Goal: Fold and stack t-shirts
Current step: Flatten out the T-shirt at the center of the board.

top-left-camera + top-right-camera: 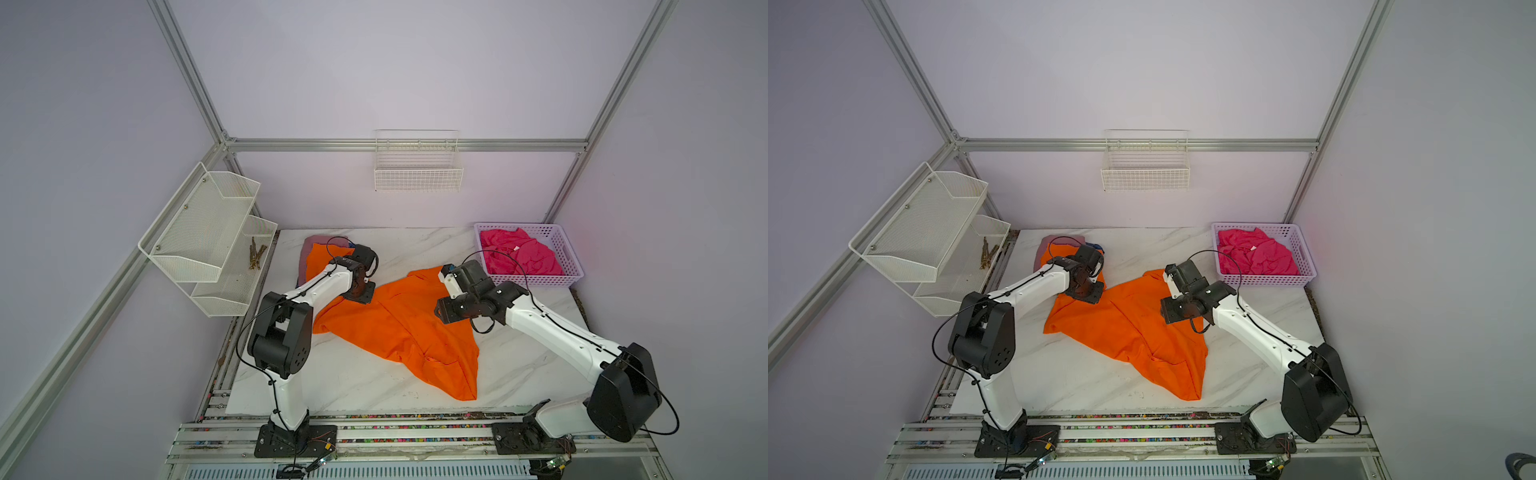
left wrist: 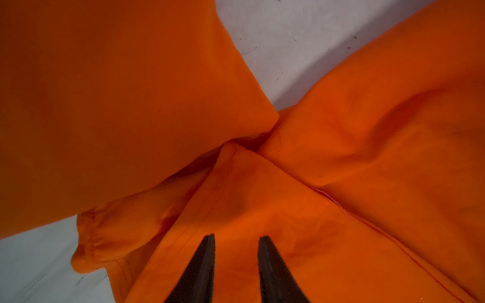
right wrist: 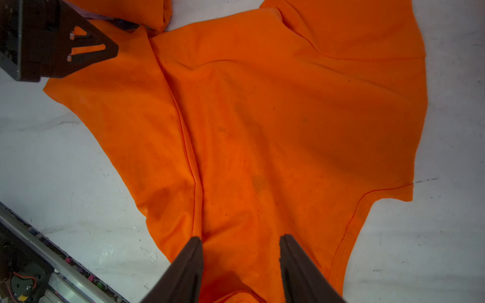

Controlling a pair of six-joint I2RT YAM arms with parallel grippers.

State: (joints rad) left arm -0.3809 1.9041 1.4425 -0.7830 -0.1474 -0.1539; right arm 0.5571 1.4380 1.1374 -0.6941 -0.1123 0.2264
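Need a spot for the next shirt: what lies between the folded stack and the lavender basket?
Bare marble tabletop, visible in both top views, between the folded stack and lavender basket.

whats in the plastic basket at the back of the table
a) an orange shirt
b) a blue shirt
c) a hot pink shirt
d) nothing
c: a crumpled hot pink shirt lies in the basket in both top views, while the orange shirt lies spread out on the table outside it.
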